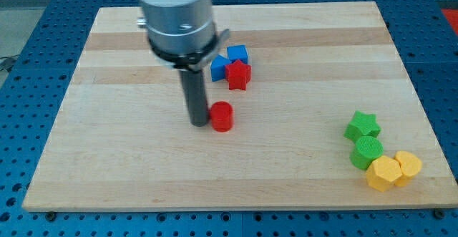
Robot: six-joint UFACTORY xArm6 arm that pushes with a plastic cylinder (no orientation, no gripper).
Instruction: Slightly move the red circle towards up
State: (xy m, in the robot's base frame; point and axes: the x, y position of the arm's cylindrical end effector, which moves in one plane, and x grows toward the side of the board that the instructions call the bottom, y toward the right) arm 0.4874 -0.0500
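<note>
The red circle (222,116) is a short red cylinder lying near the middle of the wooden board (100,158). My tip (198,123) is the lower end of the dark rod and stands just to the view's left of the red circle, touching or almost touching its side. The arm's grey body rises from the rod toward the view's top and hides part of the board behind it.
A red star (238,74) and two blue blocks (237,54) (218,68) are grouped above the red circle. At the view's lower right sit a green star (363,126), a green circle (366,152) and two yellow blocks (384,173) (408,167).
</note>
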